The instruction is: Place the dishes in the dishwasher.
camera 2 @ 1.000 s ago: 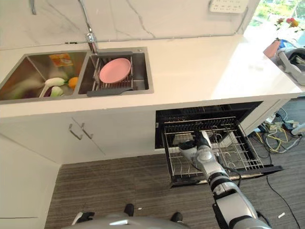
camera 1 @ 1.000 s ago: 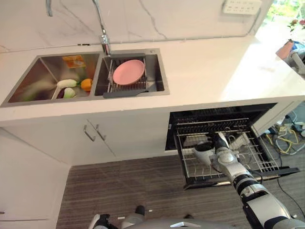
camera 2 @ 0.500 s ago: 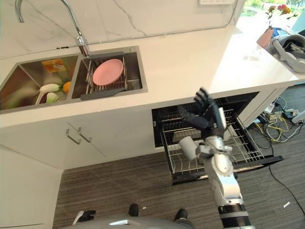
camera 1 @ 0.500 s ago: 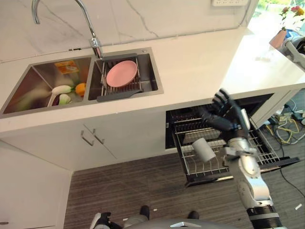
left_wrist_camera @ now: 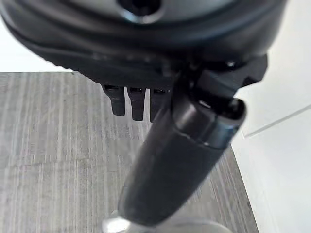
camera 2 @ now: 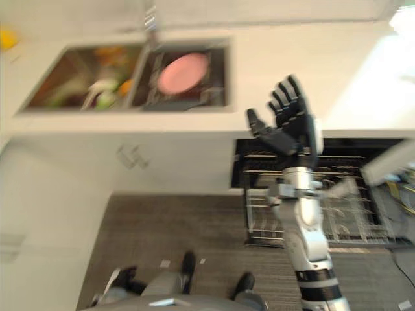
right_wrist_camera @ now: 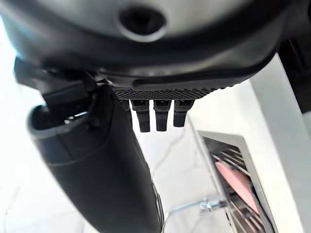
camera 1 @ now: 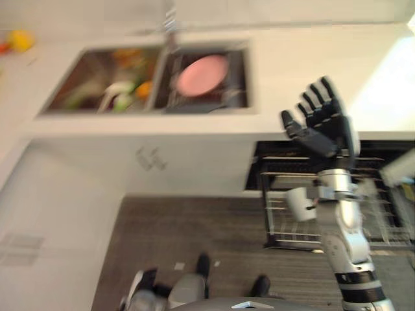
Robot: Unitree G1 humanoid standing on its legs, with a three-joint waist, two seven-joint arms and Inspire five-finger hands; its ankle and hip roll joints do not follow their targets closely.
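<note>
Right hand raised with fingers spread, empty, above the pulled-out dishwasher rack.
Wrist view shows left hand relaxed over floor; round pink plate, apparently tilted, sits in sink rack.

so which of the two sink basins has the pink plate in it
The basin nearer the dishwasher, just below the faucet: the pink plate rests on a rack there. The other basin holds green, white and orange items. The right hand is raised, open.
</note>
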